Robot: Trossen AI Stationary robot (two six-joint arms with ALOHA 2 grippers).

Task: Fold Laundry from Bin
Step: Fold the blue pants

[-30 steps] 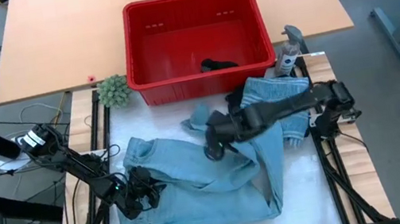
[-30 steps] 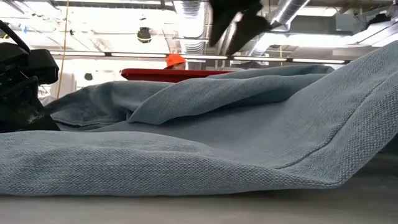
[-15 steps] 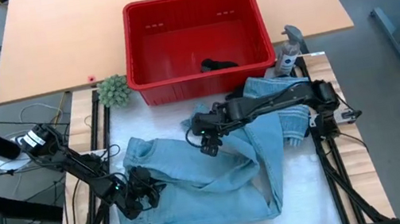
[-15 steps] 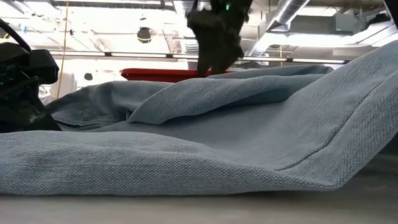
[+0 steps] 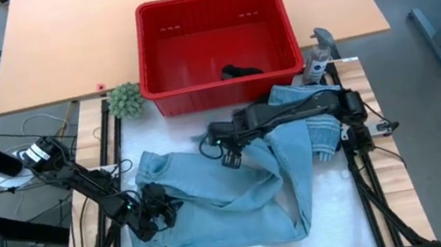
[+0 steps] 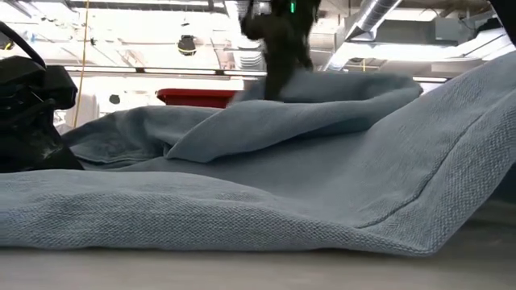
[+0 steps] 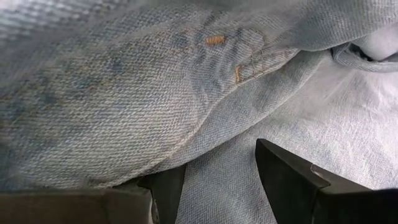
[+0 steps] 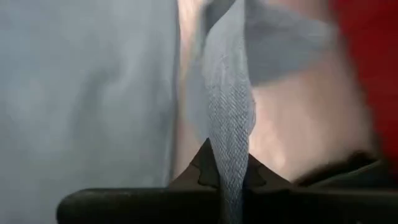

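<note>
High view first: jeans (image 5: 216, 208) sprawl over the mat below the bin (image 5: 162, 79), long axis running from nine o'clock at the waist toward three, legs doubling back toward five. My right gripper (image 5: 227, 152) sits at the folded leg edge near the middle, just off the bin's six o'clock wall. My left gripper (image 5: 157, 215) is down at the waist end, around eight o'clock. A black garment (image 5: 241, 71) waits in the bin.

Low view: my right gripper comes down from twelve o'clock (image 6: 278, 56) onto the raised denim ridge, and the fold peaks up right under it. My left gripper is a dark mass at nine o'clock (image 6: 28, 121) against the cloth.

Left wrist view: my left fingers (image 7: 286, 177) stand partly apart with denim across them; one finger is tucked under the hem, so a grip looks likely, though I can't confirm it.

Right wrist view: my right jaws are pinched tight on a thin edge of denim (image 8: 229, 124) rising straight out between them.

My call: the free leg lies toward three to five o'clock of my right gripper, so the right arm is nearer for the fold.
</note>
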